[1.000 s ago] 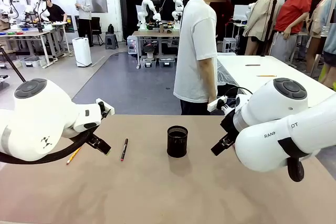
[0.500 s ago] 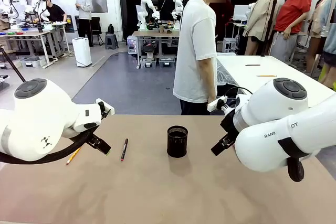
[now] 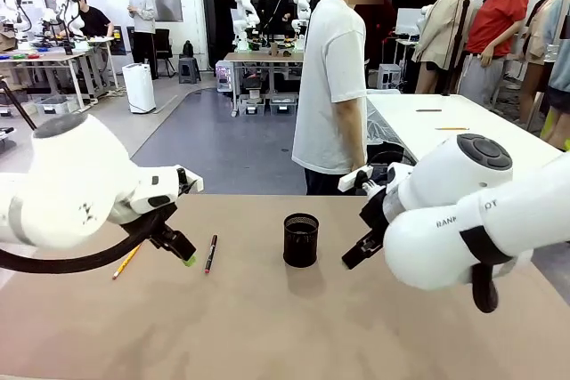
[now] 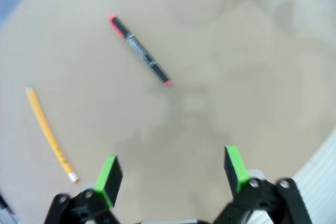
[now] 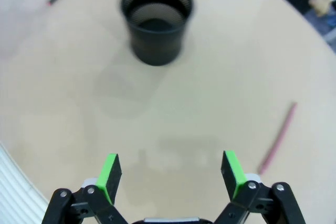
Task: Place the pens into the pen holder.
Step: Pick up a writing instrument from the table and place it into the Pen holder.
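Left arm comes in from 9 o'clock, wrist angled down and inward, left gripper (image 3: 184, 254) (image 4: 170, 174) hanging low over the table with jaws wide, nothing between the pads. Right arm mirrors it from 3 o'clock, right gripper (image 3: 353, 258) (image 5: 170, 174) also spread wide and empty. Pen holder (image 3: 301, 239) (image 5: 156, 19) upright mid-table. Black pen (image 3: 210, 254) (image 4: 140, 57) lies flat at the holder's 9 o'clock, long axis near 12–6 in front view, roughly 10–4 in left wrist view. Yellow pencil (image 3: 125, 262) (image 4: 50, 135) lies further out at 9, axis about 1–7, in wrist view point end at 11. Reddish-brown pen (image 5: 277, 139) lies flat at 4 o'clock of the holder in right wrist view, axis 1–7. Versus a second ago: both grippers have swung inward, left tip now just beside the black pen, right closer to the holder; pens and holder unmoved
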Controlling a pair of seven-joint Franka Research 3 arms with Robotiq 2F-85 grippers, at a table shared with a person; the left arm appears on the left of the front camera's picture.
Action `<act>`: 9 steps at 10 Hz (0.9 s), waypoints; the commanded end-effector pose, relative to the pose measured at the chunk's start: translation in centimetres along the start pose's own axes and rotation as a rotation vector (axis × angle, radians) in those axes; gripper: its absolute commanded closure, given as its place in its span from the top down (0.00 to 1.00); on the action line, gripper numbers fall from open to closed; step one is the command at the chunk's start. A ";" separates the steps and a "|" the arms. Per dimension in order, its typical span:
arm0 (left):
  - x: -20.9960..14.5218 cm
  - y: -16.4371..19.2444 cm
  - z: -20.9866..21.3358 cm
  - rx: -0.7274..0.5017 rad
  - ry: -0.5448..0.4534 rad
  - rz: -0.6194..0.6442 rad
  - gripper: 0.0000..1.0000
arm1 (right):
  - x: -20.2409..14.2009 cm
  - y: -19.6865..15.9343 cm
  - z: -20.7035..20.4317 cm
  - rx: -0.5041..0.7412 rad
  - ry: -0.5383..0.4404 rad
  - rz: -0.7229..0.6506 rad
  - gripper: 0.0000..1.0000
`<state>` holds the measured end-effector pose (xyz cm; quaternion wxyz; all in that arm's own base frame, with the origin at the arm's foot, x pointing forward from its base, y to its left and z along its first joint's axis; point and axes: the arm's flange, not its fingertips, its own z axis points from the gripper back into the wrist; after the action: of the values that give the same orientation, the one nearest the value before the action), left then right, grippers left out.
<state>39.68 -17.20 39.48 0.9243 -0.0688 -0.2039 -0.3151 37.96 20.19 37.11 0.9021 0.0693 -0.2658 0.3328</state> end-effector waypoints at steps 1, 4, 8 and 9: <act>0.5 2.7 2.8 -0.137 -0.019 0.016 1.00 | 0.2 -2.4 1.8 0.194 -0.016 0.005 1.00; 1.4 4.6 6.6 -0.243 -0.101 -0.014 1.00 | 2.2 -3.1 5.1 0.284 -0.014 0.041 1.00; 1.3 8.0 10.8 -0.229 -0.190 -0.086 1.00 | 5.6 -6.9 11.4 0.287 -0.056 0.085 1.00; 1.1 9.1 12.1 -0.190 -0.215 -0.097 1.00 | 6.4 -8.5 13.2 0.260 -0.072 0.124 1.00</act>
<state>41.73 -8.69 50.48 0.8790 -0.1748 -0.2589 -0.3602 41.09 14.14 51.00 0.8653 0.1853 -0.2453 0.3960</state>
